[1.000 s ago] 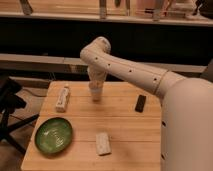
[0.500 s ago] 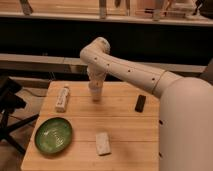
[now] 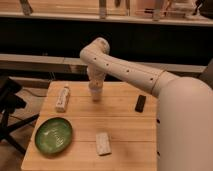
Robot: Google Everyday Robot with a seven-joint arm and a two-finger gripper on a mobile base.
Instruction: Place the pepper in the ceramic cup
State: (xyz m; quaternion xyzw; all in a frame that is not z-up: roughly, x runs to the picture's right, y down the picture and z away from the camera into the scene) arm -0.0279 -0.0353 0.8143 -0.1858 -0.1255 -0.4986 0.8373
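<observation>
Now the claw (image 3: 95, 84) sits just above the one ceramic cup (image 3: 96, 96) on the tabletop (image 3: 125, 131); spread or pinching, I cannot tell. One white bottle (image 3: 62, 97) lies left of the cup, one dark block (image 3: 141, 103) right of it.

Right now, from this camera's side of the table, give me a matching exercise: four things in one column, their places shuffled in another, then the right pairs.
Things:
1. green plate
2. white bottle
3. pale block
4. gripper

Places on the wooden table:
A. pointing down over the far middle
B. near left corner
C. far left, lying on its side
D. near edge, about the middle

Pairs: 1-B, 2-C, 3-D, 4-A
</observation>
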